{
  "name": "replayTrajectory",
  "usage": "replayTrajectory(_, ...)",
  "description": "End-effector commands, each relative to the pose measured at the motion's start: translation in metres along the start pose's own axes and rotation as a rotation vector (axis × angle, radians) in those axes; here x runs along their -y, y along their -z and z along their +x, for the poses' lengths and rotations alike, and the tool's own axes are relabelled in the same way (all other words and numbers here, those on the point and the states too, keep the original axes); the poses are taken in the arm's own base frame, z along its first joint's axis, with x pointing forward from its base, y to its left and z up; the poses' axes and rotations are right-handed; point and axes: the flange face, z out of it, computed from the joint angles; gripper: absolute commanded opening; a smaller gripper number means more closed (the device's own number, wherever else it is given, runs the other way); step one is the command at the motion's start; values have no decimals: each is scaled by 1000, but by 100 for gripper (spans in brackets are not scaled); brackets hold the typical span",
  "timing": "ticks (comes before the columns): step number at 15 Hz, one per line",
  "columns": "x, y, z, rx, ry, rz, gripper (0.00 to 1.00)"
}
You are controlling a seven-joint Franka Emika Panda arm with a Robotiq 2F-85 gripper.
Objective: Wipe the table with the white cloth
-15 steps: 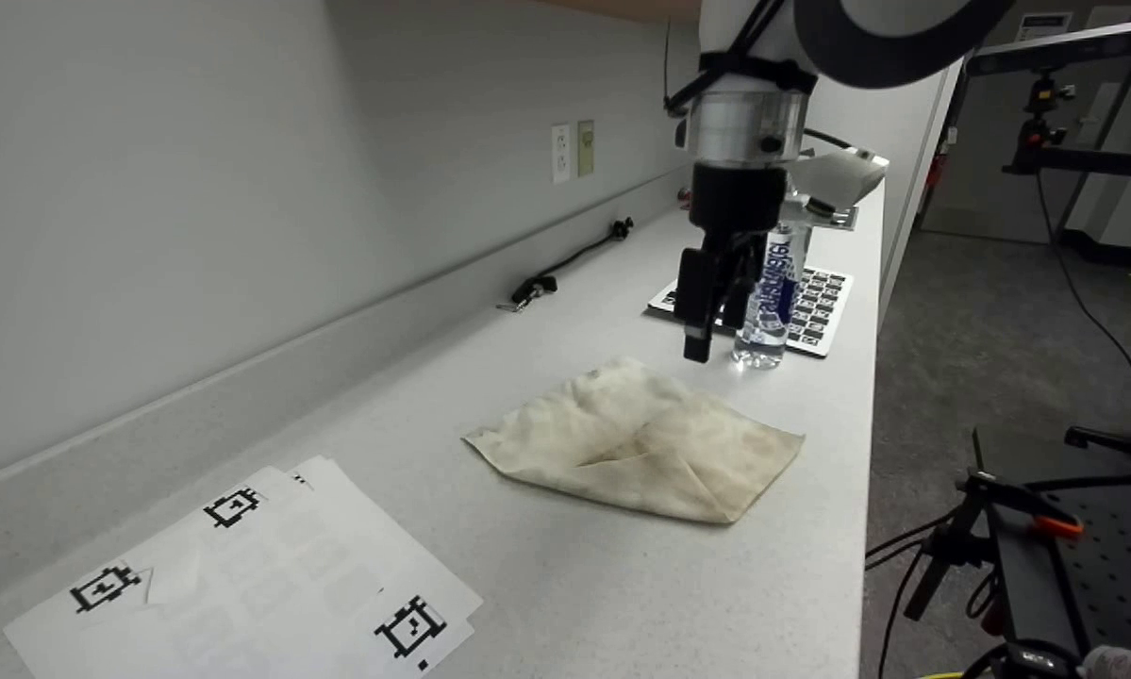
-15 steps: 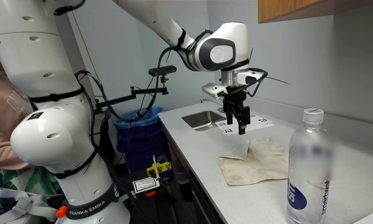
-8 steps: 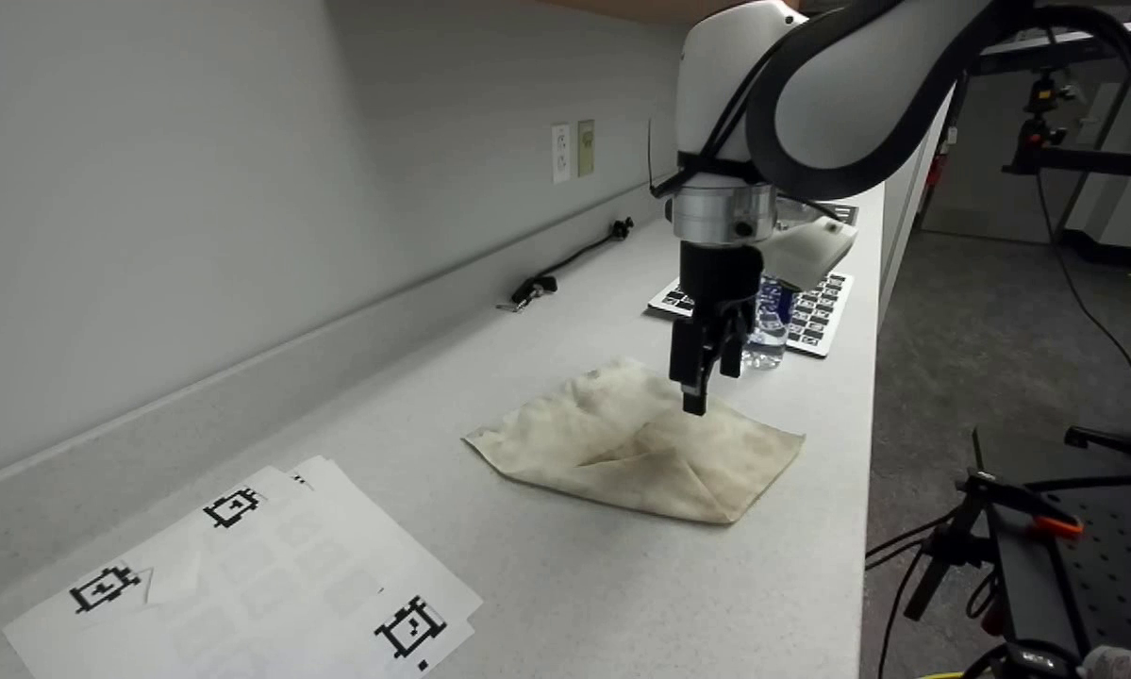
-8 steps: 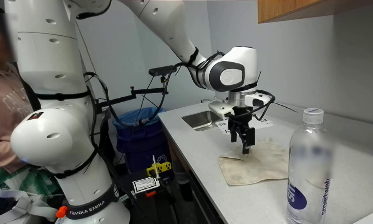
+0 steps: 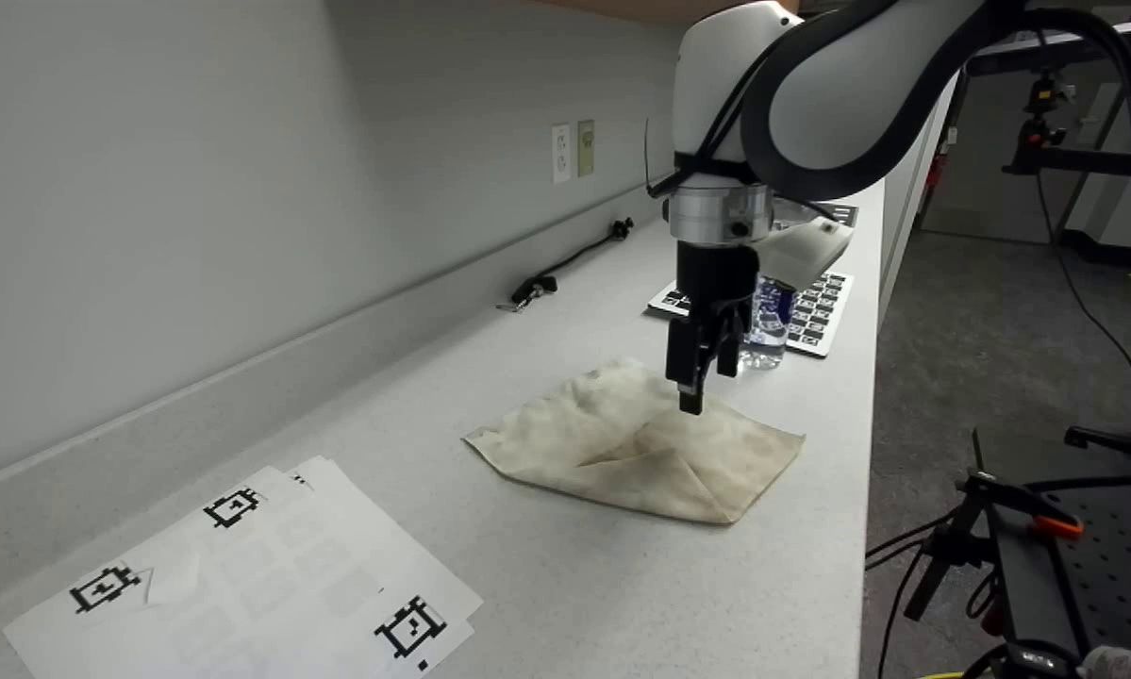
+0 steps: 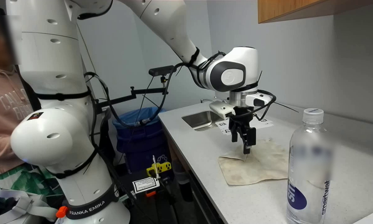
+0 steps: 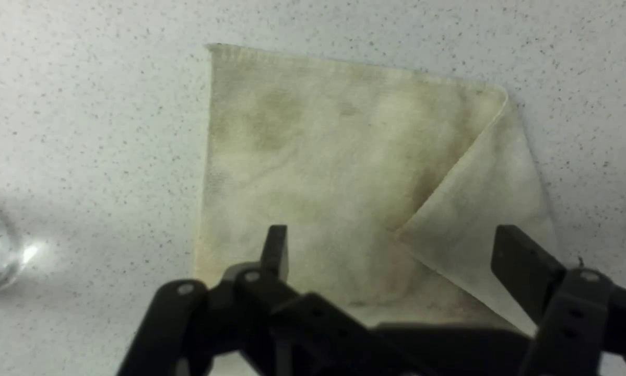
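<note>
The white cloth, off-white with brownish stains, lies on the table in both exterior views (image 5: 565, 434) (image 6: 258, 172). One corner is folded over, as the wrist view also shows (image 7: 313, 172). The light speckled table (image 5: 565, 594) is under it. My gripper (image 5: 709, 389) points down over the cloth, and it also shows in an exterior view (image 6: 240, 146). In the wrist view the gripper (image 7: 391, 235) is open, its fingers (image 7: 524, 266) wide apart with nothing between them. One finger is over the folded flap. The fingertips look a little above the cloth; the exact gap is hard to tell.
A clear water bottle (image 5: 766, 335) stands behind the gripper, large in an exterior view (image 6: 307, 186). A board with black marks (image 5: 822, 311) lies behind it. Marker sheets (image 5: 291, 575) lie at the near left. A cable (image 5: 579, 253) runs along the wall. A sink (image 6: 198, 120) is farther back.
My gripper has come down from above the table to low over the cloth, mostly in the first half second. Since then it has barely shifted. The cloth has not moved.
</note>
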Motion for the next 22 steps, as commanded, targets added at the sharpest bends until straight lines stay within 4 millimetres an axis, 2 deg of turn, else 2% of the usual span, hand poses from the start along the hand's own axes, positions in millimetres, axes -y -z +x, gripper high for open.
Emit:
replayTrajectory(1,-4,-12,17,-26,12,-3,100)
replayTrajectory(10,-18,-57,64,-110,-12,-6,100)
replayTrajectory(18,-19,-82,85,-108,-25,-2,100)
replayTrajectory(20,-20,-85,87,-105,-31,5,74)
replayTrajectory(22,-21,-81,90,-115,-41,8,59)
